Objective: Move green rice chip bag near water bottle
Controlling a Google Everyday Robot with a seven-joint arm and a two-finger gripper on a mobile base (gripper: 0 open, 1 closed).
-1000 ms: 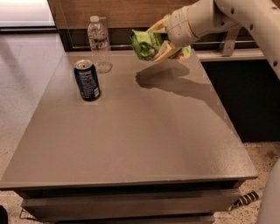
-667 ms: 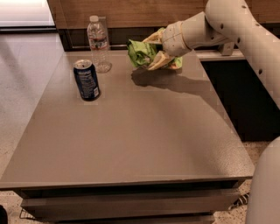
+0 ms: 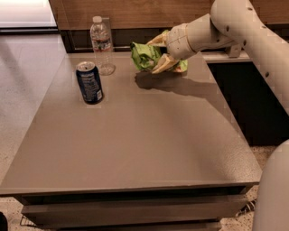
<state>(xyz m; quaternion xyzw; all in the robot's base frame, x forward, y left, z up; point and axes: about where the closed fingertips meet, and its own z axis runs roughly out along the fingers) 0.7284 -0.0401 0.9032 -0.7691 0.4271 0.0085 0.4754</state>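
The green rice chip bag (image 3: 143,56) is crumpled and lime green, just above the far part of the table. My gripper (image 3: 159,54) is opening around it, with a pale finger above and one below the bag. The water bottle (image 3: 102,44), clear with a white cap, stands upright at the table's far left, a short way left of the bag. The bag's shadow falls on the table right under it.
A dark blue soda can (image 3: 89,82) stands upright in front of the bottle. The grey-brown table (image 3: 135,144) stretches toward the camera. A wooden wall panel (image 3: 135,13) runs behind it. My white arm (image 3: 244,27) reaches in from the right.
My gripper has carried the bag to the left, closer to the water bottle, and a little lower toward the table. The bottle and can have not moved.
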